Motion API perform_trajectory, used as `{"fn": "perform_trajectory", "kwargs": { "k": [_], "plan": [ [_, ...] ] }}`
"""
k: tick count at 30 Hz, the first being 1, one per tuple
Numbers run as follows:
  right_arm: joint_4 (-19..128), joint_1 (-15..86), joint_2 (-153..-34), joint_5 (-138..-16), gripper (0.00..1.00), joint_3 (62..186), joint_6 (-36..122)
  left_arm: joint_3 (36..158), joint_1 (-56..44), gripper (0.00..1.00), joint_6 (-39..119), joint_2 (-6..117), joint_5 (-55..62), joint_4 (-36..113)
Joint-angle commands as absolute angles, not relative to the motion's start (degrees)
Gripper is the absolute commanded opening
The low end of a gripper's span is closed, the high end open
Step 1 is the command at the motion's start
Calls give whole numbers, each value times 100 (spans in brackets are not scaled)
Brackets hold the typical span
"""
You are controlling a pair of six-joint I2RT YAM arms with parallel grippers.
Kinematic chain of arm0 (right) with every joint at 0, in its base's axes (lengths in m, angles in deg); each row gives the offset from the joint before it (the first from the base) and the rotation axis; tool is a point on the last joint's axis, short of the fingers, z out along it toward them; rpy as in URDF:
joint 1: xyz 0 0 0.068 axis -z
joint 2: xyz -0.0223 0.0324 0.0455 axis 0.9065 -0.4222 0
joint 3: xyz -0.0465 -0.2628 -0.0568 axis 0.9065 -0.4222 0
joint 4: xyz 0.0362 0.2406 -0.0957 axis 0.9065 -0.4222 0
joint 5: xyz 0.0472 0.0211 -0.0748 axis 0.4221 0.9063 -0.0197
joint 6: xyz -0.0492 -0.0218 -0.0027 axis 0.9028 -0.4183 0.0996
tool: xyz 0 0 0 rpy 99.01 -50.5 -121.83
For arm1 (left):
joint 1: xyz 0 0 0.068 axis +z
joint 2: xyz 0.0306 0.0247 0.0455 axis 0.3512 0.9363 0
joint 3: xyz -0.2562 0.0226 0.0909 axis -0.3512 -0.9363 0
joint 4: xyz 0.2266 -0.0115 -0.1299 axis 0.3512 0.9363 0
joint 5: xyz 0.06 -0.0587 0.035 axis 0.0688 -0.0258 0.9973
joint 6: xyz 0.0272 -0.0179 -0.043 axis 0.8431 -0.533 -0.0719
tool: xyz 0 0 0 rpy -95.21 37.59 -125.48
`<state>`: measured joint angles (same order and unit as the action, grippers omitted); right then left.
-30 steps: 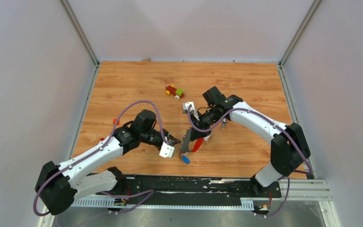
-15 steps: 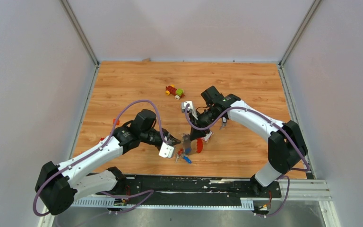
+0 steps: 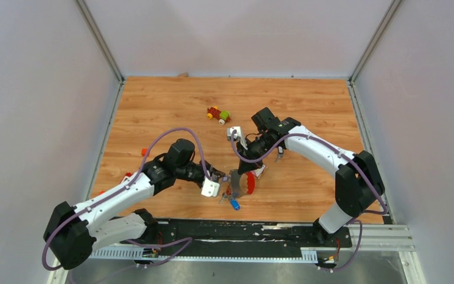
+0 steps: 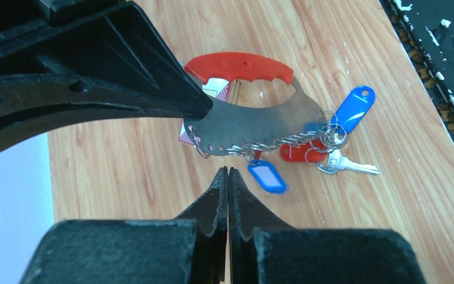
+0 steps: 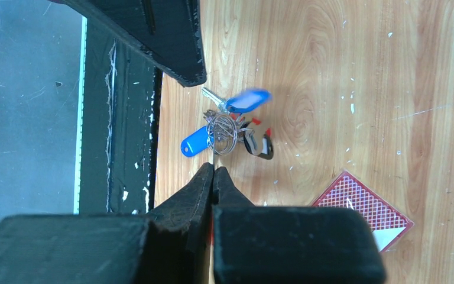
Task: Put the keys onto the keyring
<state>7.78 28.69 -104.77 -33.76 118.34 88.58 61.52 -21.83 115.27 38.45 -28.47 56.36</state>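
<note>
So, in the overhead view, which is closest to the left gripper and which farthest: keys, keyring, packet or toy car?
1. The keyring and keys, just right of the left gripper; too close to call.
2. The packet, farther right.
3. The toy car, farthest, well toward the back.

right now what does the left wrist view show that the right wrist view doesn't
Only the left wrist view shows the keyring: a grey metal plate with a red handle, gripped by the right tool. Only the right wrist view shows the red gridded packet face-on and the grey surface beyond the table edge. Both show the keys bunched on small rings with blue tags, the wooden table and the black rail along its edge.
</note>
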Motion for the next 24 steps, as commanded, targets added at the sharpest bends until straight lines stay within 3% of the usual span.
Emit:
{"fn": "perform_trajectory", "kwargs": {
  "k": [1,3,7,12,18,24],
  "plan": [
    [858,2885,-10364,-3273,0,12092,8843,6049,-2186,0,11172,3759,-2604,5145],
    [829,2898,-10291,-3170,0,12088,8877,6051,-2143,8,11081,3728,-2614,5070],
    [676,2905,-10190,-2882,0,12125,9067,6201,-2127,36,10911,3755,-2714,5004],
    [317,2905,-10114,-2568,0,12240,9435,6502,-2127,51,11016,3948,-2829,5249],
    [177,2907,-10080,-2537,0,12316,9557,6868,-2127,53,10900,4219,-3211,5298],
    [132,2903,-10079,-2558,0,12349,9579,7302,-2132,44,10791,4627,-3608,5646]
  ]
}}
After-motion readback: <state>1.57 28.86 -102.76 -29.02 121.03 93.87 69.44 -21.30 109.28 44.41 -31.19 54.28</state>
